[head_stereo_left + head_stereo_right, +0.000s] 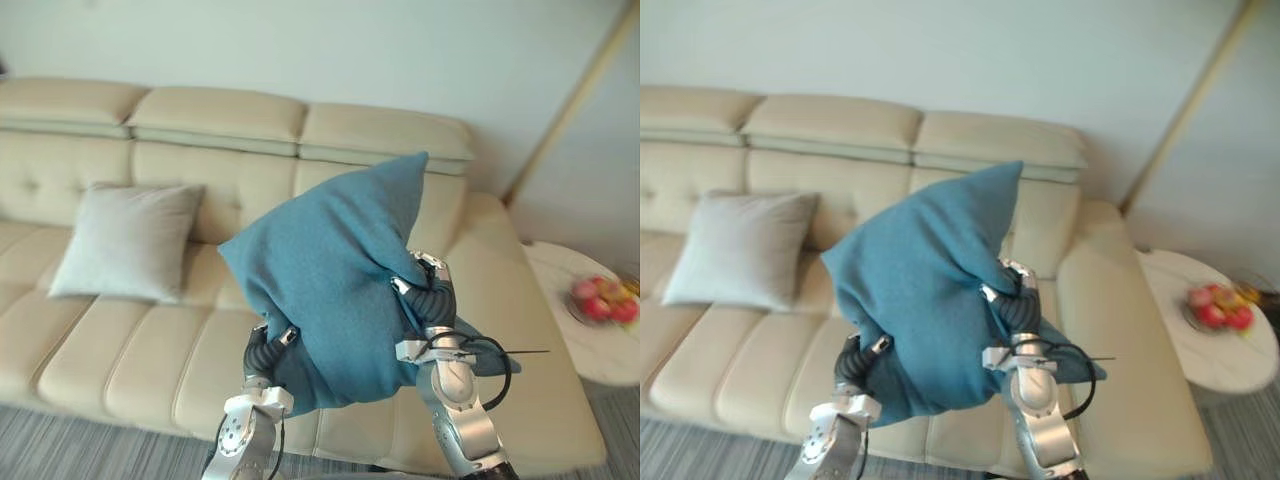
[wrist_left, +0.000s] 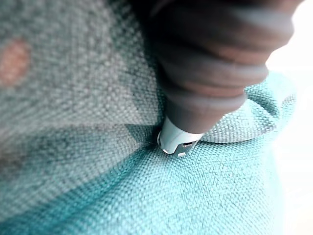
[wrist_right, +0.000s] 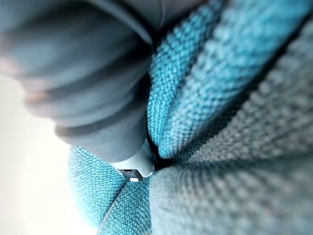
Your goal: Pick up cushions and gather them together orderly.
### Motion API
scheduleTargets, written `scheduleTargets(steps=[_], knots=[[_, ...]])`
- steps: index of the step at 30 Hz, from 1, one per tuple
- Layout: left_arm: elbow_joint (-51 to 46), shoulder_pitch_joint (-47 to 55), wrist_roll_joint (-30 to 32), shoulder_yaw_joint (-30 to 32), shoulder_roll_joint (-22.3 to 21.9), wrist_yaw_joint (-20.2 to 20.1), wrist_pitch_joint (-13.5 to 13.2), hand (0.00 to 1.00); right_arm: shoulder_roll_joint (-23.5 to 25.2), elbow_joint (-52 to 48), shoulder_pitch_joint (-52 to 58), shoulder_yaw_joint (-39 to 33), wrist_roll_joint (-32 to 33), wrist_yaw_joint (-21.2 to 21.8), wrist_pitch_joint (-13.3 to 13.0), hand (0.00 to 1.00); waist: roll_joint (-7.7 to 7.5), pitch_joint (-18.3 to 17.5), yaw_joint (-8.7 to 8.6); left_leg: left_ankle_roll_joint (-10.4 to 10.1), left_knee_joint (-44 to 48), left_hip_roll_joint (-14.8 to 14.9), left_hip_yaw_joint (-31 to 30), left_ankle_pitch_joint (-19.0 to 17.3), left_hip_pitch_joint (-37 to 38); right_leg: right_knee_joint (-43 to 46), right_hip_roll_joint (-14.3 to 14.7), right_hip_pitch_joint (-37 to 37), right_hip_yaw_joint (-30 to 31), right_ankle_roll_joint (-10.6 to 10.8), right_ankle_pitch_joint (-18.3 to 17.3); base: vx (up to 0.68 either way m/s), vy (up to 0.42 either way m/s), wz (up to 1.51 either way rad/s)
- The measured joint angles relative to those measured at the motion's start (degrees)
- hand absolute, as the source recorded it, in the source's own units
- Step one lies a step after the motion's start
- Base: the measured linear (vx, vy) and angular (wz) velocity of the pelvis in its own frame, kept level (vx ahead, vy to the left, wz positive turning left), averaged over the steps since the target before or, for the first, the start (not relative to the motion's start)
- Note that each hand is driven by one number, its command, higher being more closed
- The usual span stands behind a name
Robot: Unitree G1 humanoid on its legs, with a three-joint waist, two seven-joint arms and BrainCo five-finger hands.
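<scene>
A large teal cushion (image 1: 330, 270) is held up in the air in front of the beige sofa (image 1: 120, 370), one corner pointing upward. My left hand (image 1: 268, 345) grips the cloth at its lower left side and my right hand (image 1: 428, 290) at its right side, each between its own fingers. Seen from the left wrist, the silver fingertip (image 2: 215, 73) sinks into the teal cloth (image 2: 195, 196); seen from the right wrist, the fingertip presses into a fold of the cloth (image 3: 234, 147). A light grey cushion (image 1: 125, 240) leans against the sofa back at the left.
A round white side table (image 1: 590, 350) stands to the right of the sofa with a plate of red fruit (image 1: 603, 300) on it. A pale wall rises behind the sofa. Grey striped carpet (image 1: 90, 445) lies in front.
</scene>
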Motion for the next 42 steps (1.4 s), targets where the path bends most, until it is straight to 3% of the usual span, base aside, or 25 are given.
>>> scheduleTargets(steps=[2, 3, 5, 6, 11, 17, 19, 21, 22, 23, 28, 32, 33, 38, 42], knots=[[0.9, 0.0, 0.7, 0.8, 0.1, 0.0, 0.1, 1.0, -0.1, 4.9, -3.3, 0.1, 0.1, 0.1, 0.0, 1.0, 1.01, 0.3, -0.59, -0.2, -1.9, 1.1, 4.7, 0.2, 1.3, -1.8, -4.1, 0.1, -17.4, -5.6, 1.3, -0.01, 0.02, -1.24], [1.0, 0.0, 1.3, 1.6, 0.2, 0.0, 0.3, 1.0, -0.1, 7.0, -4.2, 0.4, 0.1, 0.1, 0.0, 1.0, 0.82, 0.2, -1.14, -0.6, -2.3, 1.2, 5.9, 0.5, 1.3, -3.2, -4.8, 0.0, -20.5, -4.3, 3.1, 0.01, -0.014, -0.82], [1.0, -0.1, 2.0, 1.7, 0.1, 0.0, 0.4, 1.0, -0.4, 8.4, -4.4, 0.4, 0.2, 0.2, 0.0, 1.0, 1.09, 0.4, -1.86, -0.9, -2.6, 1.3, 5.4, 1.1, 0.9, -5.4, -3.6, 0.2, -19.2, -1.7, 5.0, 0.05, -0.08, -0.3], [1.1, -0.1, 2.2, 1.8, 0.0, 0.0, 0.7, 1.0, -1.2, 9.2, -4.4, 0.4, 0.2, 0.2, 0.1, 1.0, 2.06, 0.7, -1.81, -1.5, -3.8, 2.1, 4.0, 1.7, 1.0, -8.7, -1.9, 1.0, -19.2, -2.2, 6.6, 0.07, -0.123, -0.23], [1.0, -0.4, 3.7, 2.0, -0.6, 0.0, 1.2, 1.0, -2.9, 9.7, -4.2, 0.4, 0.2, 0.2, 0.0, 1.0, 2.59, 0.7, -1.79, -2.4, -6.3, 3.1, 2.4, 3.6, 1.3, -15.6, 0.7, 4.1, -20.2, -3.0, 9.2, 0.07, -0.097, 0.05], [0.6, -0.9, 4.7, 3.6, -1.1, 0.0, 1.6, 1.0, -3.1, 10.9, -4.1, 0.4, 0.3, 0.4, -0.1, 1.0, 2.52, 1.5, 0.4, -2.3, 7.4, 3.7, -5.8, 3.5, -3.4, -17.7, 0.6, 8.3, -19.0, -4.0, 8.2, -0.01, -0.043, 0.02], [0.3, -1.8, 5.5, 3.9, -1.2, 0.0, 1.7, 1.0, -3.1, 10.9, -4.1, -0.2, 0.3, 0.4, -0.1, 1.0, 2.48, 1.9, 0.41, -0.6, 3.7, 2.6, -8.4, 2.0, -3.9, -19.0, 0.7, 8.1, -18.4, -4.7, 8.8, -0.04, 0.029, 0.16], [0.1, -2.0, 6.3, 4.0, -1.7, 0.0, 1.9, 1.0, -3.3, 11.3, -4.0, -0.9, 0.3, 0.4, -0.1, 1.0, 3.09, 2.1, 0.47, -0.2, -2.7, 1.5, -8.6, 3.2, -2.9, -19.1, 1.4, 8.0, -18.3, -3.9, 9.3, -0.05, 0.056, -0.08], [0.0, -2.1, 6.6, 4.2, -1.6, 0.1, 1.9, 1.0, -3.2, 12.1, -4.1, -0.9, 0.3, 0.4, 0.0, 1.0, 2.79, 2.3, 0.99, -1.8, -3.7, 1.6, -8.2, 3.1, -2.3, -19.3, 1.9, 8.0, -17.4, -3.4, 9.7, -0.02, 0.091, -0.3], [-0.5, -2.5, 6.7, 4.8, -1.6, 0.3, 1.9, 1.0, -3.1, 12.4, -4.0, -0.9, 0.2, 0.4, 0.1, 1.0, 1.95, 2.8, 1.26, -1.5, -3.5, 1.0, -7.6, 2.9, -2.1, -19.3, 1.5, 8.0, -16.6, -2.9, 10.4, 0.0, 0.064, -0.26], [-2.1, -5.8, 10.3, 5.9, -1.7, 3.1, 1.9, 1.0, -2.9, 12.3, -6.1, -0.9, 0.1, 0.1, 0.0, 1.0, 1.81, 3.4, 1.85, -0.6, -3.4, -0.1, -5.8, 2.9, -4.9, -19.2, -0.1, 4.4, -15.3, -1.9, 11.6, -0.01, 0.068, -0.13], [-2.8, -17.8, 13.7, 8.6, -2.6, 8.0, 1.7, 1.0, -2.8, 13.2, -15.8, -1.9, -0.3, -3.3, 0.0, 1.0, 2.14, 7.4, 3.57, -0.5, -1.0, -0.1, -5.6, 4.3, -12.7, -16.0, -0.7, -4.6, -15.4, -2.1, 12.9, -0.06, 0.01, -0.02], [-2.7, -23.9, 15.1, 10.0, -3.3, 10.9, 1.7, 1.0, -2.8, 15.2, -21.4, -2.9, -1.4, -5.4, 0.1, 1.0, 2.39, 8.8, 4.15, -0.7, -0.1, 0.0, -6.2, 5.0, -16.1, -13.7, -0.9, -8.3, -15.9, -2.5, 12.7, -0.11, -0.031, 0.14], [3.1, -44.2, 17.8, 13.5, -3.7, 19.1, 0.1, 1.0, -3.1, 22.0, -39.5, -4.6, -4.1, -11.6, 1.3, 1.0, 2.44, 10.5, 4.88, -1.2, -0.1, 0.3, -8.5, 7.8, -25.0, -8.6, -1.9, -18.3, -17.6, -3.7, 11.5, -0.09, -0.063, 0.23], [9.0, -57.1, 18.2, 14.6, -2.8, 22.9, -0.8, 1.0, -3.1, 25.8, -50.6, -7.9, -5.1, -14.6, 1.4, 1.0, 2.41, 13.1, 5.11, -1.6, -0.2, 0.4, -10.1, 9.5, -29.4, -7.2, -2.3, -22.3, -19.3, -4.0, 11.4, -0.05, -0.049, 0.25]])
